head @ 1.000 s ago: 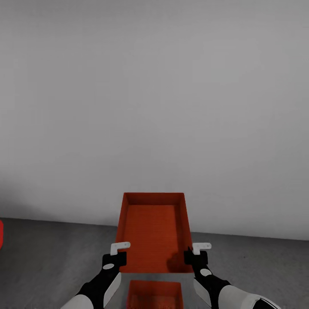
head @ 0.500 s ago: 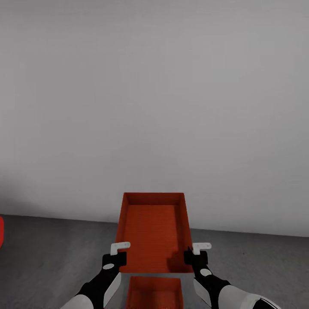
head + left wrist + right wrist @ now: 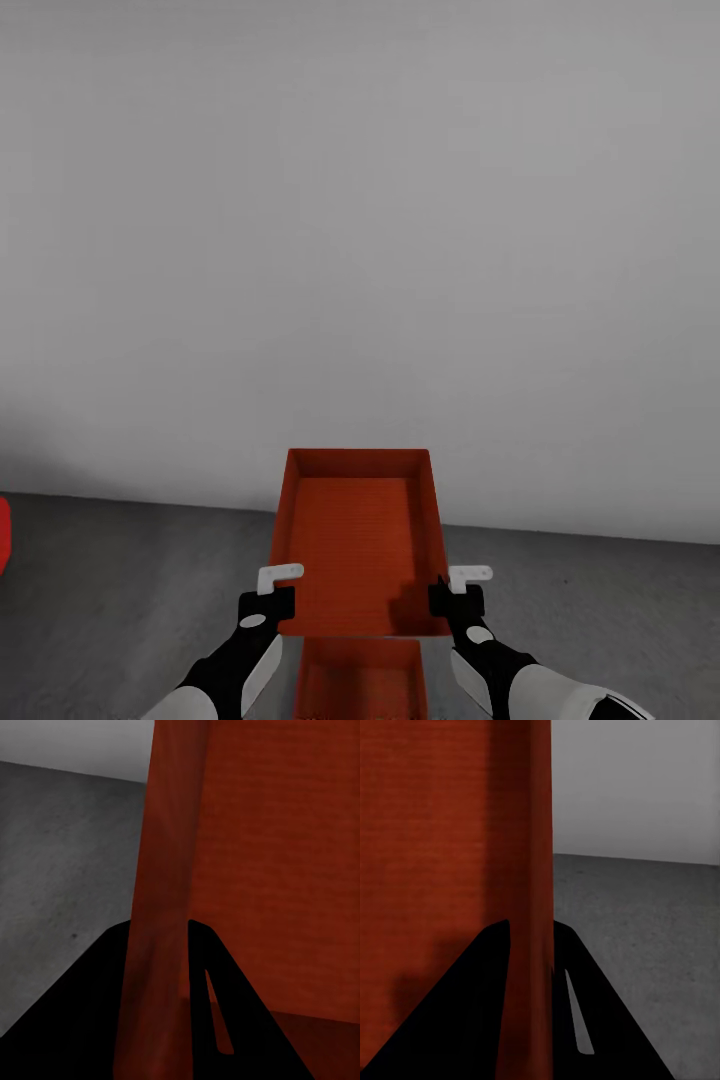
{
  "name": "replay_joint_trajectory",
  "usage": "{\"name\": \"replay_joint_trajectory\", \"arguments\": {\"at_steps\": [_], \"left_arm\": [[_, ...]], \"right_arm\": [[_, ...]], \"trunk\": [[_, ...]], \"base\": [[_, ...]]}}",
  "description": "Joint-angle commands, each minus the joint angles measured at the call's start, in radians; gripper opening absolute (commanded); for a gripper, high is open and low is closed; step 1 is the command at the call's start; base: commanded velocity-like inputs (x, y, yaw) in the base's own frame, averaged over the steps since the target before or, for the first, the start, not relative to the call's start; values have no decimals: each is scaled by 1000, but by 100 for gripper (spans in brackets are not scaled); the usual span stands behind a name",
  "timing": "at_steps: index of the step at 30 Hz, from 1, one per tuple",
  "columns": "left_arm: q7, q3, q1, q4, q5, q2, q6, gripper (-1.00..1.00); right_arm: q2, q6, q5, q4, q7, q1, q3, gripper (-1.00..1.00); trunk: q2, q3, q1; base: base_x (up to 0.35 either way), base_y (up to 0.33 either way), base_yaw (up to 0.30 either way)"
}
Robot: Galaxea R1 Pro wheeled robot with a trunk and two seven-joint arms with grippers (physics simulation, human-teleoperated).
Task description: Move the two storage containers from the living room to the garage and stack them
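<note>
We see soft, even light, not bright and not dark. The grey wall (image 3: 360, 220) has no glare and gets a little darker low down. A dark shadow sits in the near right corner of the held container (image 3: 358, 540), beside the right gripper (image 3: 455, 592). In both wrist views the black fingers (image 3: 90, 1020) look flat, with no shine. The red wall up close looks smeary, maybe out of focus.

held container (image 3: 357, 540) above second container (image 3: 362, 682) | floor (image 3: 120, 580) beneath | wall (image 3: 360, 220) behind
</note>
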Motion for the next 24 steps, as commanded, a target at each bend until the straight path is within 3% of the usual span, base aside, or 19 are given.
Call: {"name": "replay_joint_trajectory", "arguments": {"at_steps": [1, 24], "left_arm": [[8, 32, -1, -1, 12, 47, 0, -100], [8, 32, -1, 0, 12, 47, 0, -100]], "right_arm": [[-7, -4, 4, -3, 2, -1, -51, -100], [-8, -4, 4, -3, 2, -1, -51, -100]], "trunk": [[-2, -3, 0], [-2, -40, 0]], "base": [[0, 0, 0], [0, 0, 0]]}}
